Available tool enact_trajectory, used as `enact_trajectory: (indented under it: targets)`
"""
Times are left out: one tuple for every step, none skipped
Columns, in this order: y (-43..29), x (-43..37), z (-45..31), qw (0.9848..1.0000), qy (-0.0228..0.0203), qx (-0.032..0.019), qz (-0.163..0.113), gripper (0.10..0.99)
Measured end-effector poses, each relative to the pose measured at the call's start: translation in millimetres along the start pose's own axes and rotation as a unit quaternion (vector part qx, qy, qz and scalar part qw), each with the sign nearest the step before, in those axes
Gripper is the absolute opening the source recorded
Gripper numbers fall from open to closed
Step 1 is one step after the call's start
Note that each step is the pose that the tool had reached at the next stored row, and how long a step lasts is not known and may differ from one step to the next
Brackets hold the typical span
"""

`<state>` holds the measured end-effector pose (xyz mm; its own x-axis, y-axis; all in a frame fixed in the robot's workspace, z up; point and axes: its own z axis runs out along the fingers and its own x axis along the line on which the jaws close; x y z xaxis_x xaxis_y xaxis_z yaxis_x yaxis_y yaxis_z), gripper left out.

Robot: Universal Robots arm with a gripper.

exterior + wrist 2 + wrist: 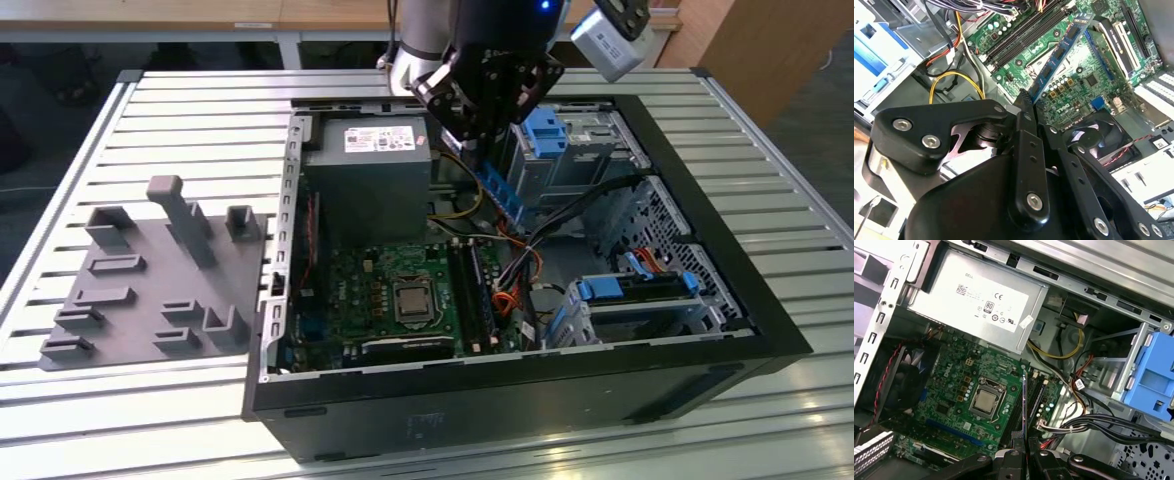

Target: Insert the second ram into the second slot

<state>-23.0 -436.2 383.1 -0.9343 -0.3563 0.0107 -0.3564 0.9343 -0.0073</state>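
Note:
My gripper (489,138) hangs over the open computer case, shut on the second ram (499,190), a thin dark-blue board with a row of chips. In the second wrist view the ram (1059,55) sticks out from the fingertips (1025,102) at a slant above the green motherboard. The first wrist view shows the ram (1024,405) edge-on, held clear above the board. The long dark memory slots (478,295) (1021,40) (1038,395) lie beside the processor socket (985,402). I cannot tell which of them is the second slot.
A grey power supply (367,170) fills the case's far corner. Blue drive-bay brackets (547,130) (621,290) and bundles of black, yellow and red cables (1074,390) crowd the exterior view's right. A grey fixture plate (147,290) lies on the slatted table outside the case.

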Motion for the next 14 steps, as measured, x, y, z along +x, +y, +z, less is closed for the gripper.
enact_trajectory:
  targets:
    - [0.0, 0.0, 0.0, 1.0000, 0.0000, 0.0000, 0.002, 0.137]
    - [0.0, 0.0, 0.0, 1.0000, 0.0000, 0.0000, 0.004, 0.137]
    - [0.0, 0.0, 0.0, 1.0000, 0.0001, -0.0001, 0.006, 0.137]
    - [0.0, 0.0, 0.0, 1.0000, 0.0001, -0.0001, 0.008, 0.137]
    - [0.0, 0.0, 0.0, 0.9999, 0.0001, -0.0001, 0.010, 0.137]
    - [0.0, 0.0, 0.0, 0.9999, 0.0001, -0.0001, 0.012, 0.137]
    - [0.0, 0.0, 0.0, 0.9999, 0.0001, -0.0001, 0.014, 0.137]
    - [0.0, 0.0, 0.0, 0.9999, 0.0002, -0.0001, 0.016, 0.137]
    - [0.0, 0.0, 0.0, 0.9998, 0.0001, -0.0002, 0.019, 0.137]
    - [0.0, 0.0, 0.0, 0.9998, 0.0002, -0.0002, 0.021, 0.137]
    - [0.0, 0.0, 0.0, 0.9997, 0.0002, -0.0001, 0.024, 0.137]
    - [0.0, 0.0, 0.0, 0.9996, 0.0003, -0.0001, 0.027, 0.137]
    - [0.0, 0.0, -0.1, 0.9995, 0.0004, -0.0001, 0.030, 0.137]
    - [0.0, 0.0, 0.0, 0.9994, 0.0004, -0.0001, 0.033, 0.137]
